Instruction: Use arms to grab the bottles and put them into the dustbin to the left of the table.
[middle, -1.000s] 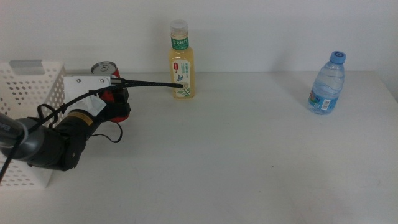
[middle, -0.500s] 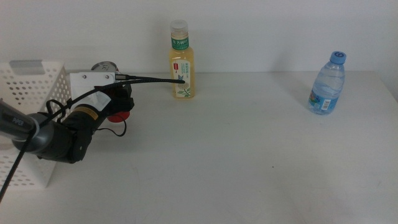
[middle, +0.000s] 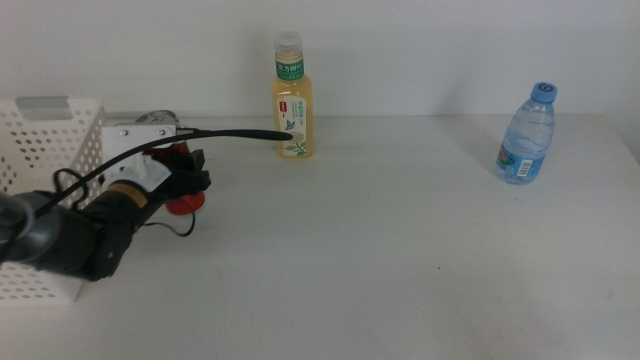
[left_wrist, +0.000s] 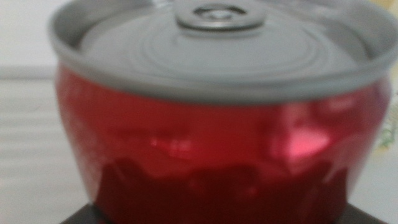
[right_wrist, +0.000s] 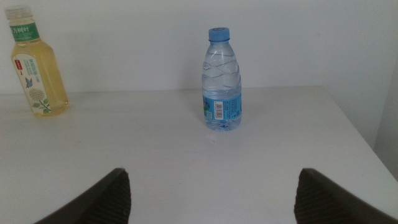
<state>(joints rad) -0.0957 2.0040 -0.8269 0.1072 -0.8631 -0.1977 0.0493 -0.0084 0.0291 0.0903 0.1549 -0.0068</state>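
Clamped around the red soda can (middle: 183, 203), low on the body, left end effector (middle: 190, 180) beside the dustbin (middle: 50, 140) at the tabletop's (middle: 400, 250) left side; can filling the left wrist view (left_wrist: 217, 124), silver lid up and upright. Best done by keeping the squeeze firm without crushing the thin wall, lifting straight up until the base clears the dustbin rim, then swinging left over the opening before letting go. Compared with half a second ago, wrist at about the same height and drawn slightly back toward the near edge, can lower in the middle view, its red base now plainly showing below the dark jaws. Yellow-drink bottle (middle: 291, 95) at the far edge and water bottle (middle: 526, 133) on the far right unmoved, both standing. Right end effector (right_wrist: 211, 193) spread wide and empty, out of the middle view, facing the water bottle from well apart.
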